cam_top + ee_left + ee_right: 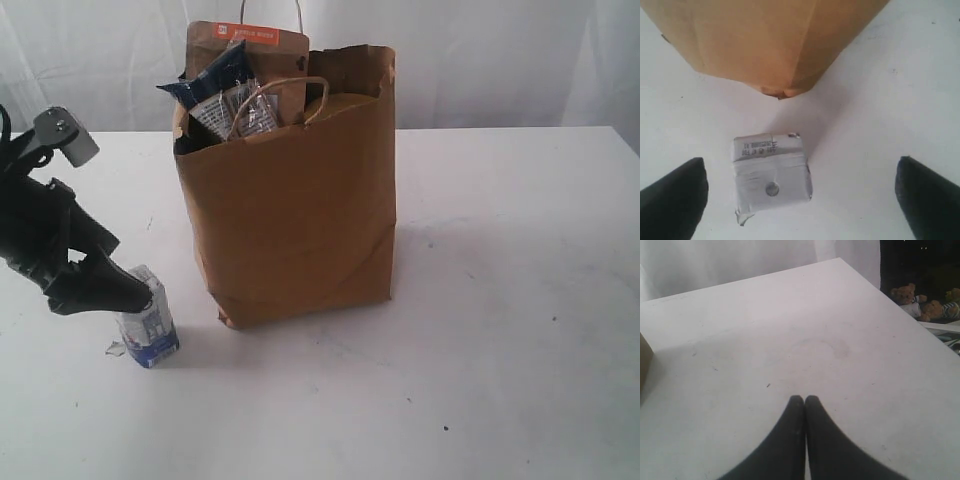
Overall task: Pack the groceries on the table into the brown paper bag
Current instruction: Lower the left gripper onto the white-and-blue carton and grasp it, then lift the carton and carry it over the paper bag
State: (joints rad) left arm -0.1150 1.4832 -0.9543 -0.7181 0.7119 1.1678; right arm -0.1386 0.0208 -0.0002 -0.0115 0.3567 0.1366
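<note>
Brown paper bag (pixel 300 220) upright on white table (pixel 500 300), orange-striped pouch (pixel 250 60) and dark-blue packet (pixel 215 80) protruding, small white-blue carton (pixel 771 175) nearby, left gripper (pixel 800 167) spread wide astride it, right gripper (pixel 804 400) pinched closed.

This looks like a staged robot test bench, most likely in a lab rather than a home or shop. The bag (pixel 300 220) stands on a plain white table (pixel 500 330) with only a few specks on it. Behind the bag hangs a white drape (pixel 480 60) that closes off the background like a backdrop. Just beside the bag, on its left in the exterior view, a black robot arm (pixel 50 240) reaches down to the table at a carton (pixel 150 325). Well apart from the bag, past the table's corner, the drape ends at a dark area. A few teddy bears (pixel 904 294) sit there among clutter too small to make out.
</note>
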